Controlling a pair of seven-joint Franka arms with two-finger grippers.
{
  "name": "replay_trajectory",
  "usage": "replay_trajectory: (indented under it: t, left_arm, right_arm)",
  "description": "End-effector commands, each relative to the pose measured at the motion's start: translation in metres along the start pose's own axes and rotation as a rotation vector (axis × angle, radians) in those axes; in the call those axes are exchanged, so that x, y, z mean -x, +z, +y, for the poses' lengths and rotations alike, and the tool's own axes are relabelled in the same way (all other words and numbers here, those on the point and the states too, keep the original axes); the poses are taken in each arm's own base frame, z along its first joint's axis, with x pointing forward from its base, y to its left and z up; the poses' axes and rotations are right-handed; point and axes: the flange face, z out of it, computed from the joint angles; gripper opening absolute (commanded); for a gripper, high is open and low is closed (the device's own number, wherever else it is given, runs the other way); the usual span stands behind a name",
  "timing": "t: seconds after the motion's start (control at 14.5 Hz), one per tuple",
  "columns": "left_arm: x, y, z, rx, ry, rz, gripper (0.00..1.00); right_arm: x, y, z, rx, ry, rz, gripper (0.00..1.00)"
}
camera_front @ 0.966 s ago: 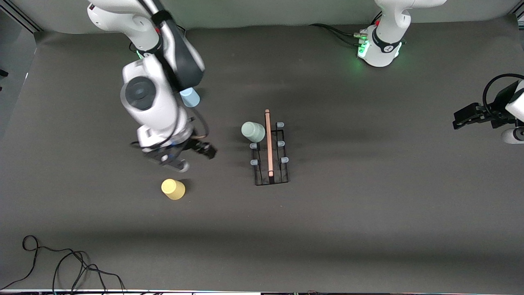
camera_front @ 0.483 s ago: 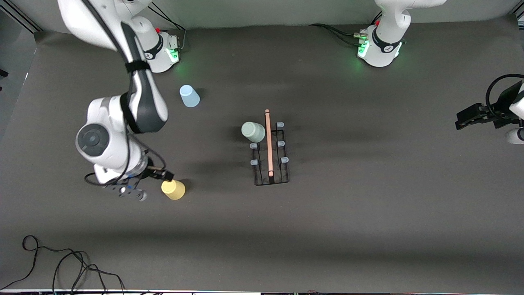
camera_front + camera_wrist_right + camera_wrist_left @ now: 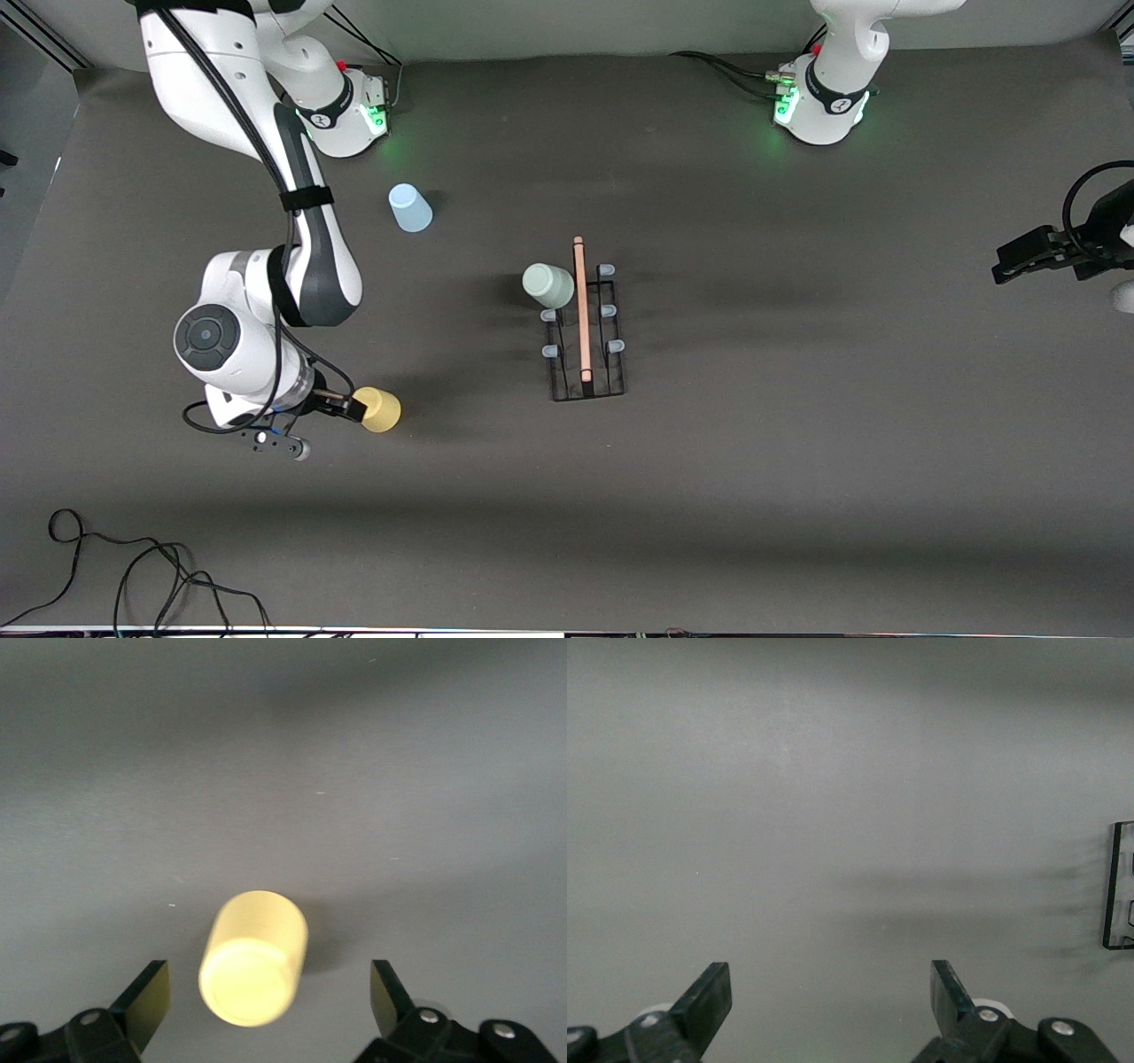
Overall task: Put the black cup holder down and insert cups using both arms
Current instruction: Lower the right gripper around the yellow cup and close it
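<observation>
While the black cup holder [image 3: 585, 328] already stands in the middle of the table [image 3: 797, 461], only one cup is on it: the pale green cup [image 3: 547, 285] sits upside down on a peg at the end of the rack farther from the front camera, on the side toward the right arm. I judge that the rack is placed there so that both arms can reach it, and that the cups are turned upside down so they can drop over the pegs.

Two cups are not yet inserted. The light blue cup [image 3: 410, 208] stands upside down near the right arm's base, farther from the camera than the rack. The yellow cup [image 3: 379, 409] stands toward the right arm's end of the table, nearer to the camera than the rack.

The right gripper [image 3: 347, 408] is still well above the table, coming down toward the yellow cup. In the right wrist view its fingers [image 3: 146, 997] are spread wide, with the yellow cup [image 3: 254, 958] between them but not touched on either side. So it holds nothing yet; it seems about to reach down and close on this cup.

The left gripper [image 3: 1019, 255] waits over the left arm's end of the table, its fingers [image 3: 709, 995] wide apart and empty.
</observation>
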Motion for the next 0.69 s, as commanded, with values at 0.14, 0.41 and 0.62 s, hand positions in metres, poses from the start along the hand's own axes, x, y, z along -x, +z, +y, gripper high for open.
replay_trajectory:
  t: [0.14, 0.41, 0.62]
  left_arm:
    - [0.002, -0.001, -0.002, 0.015, 0.011, 0.009, 1.0]
    - [0.003, 0.0, -0.002, 0.015, 0.011, 0.001, 1.0]
    - [0.003, 0.001, -0.002, 0.015, 0.011, -0.002, 1.0]
  right_arm:
    - [-0.004, 0.035, -0.005, -0.024, -0.027, 0.012, 1.0]
    - [0.003, 0.056, -0.008, -0.001, -0.035, -0.011, 1.0]
    - [0.011, 0.069, -0.007, -0.001, -0.037, -0.006, 1.0]
